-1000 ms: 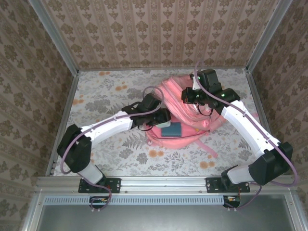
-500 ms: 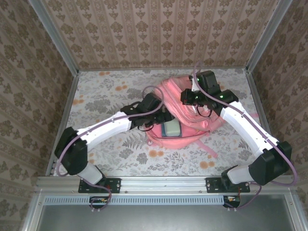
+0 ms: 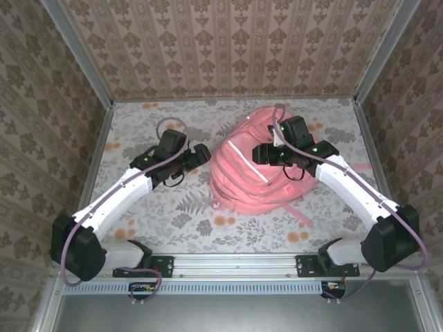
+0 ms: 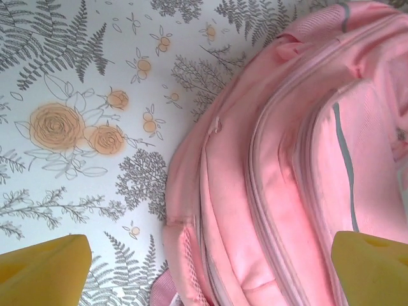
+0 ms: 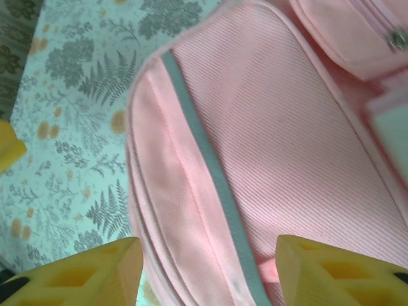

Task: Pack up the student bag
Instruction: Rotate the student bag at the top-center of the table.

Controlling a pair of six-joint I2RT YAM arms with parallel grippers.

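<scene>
student bag [image 3: 242,183]: soft, floppy, likely light; pinch a loose fabric fold | left hand [image 3: 199,155]: wide open, empty | right hand [image 3: 257,153]: parted, empty

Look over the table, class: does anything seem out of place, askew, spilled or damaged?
Nothing stands out. The backpack lies on the table with no tear or spill showing. One strap trails loosely toward the near edge, which is ordinary for a soft bag.
</scene>
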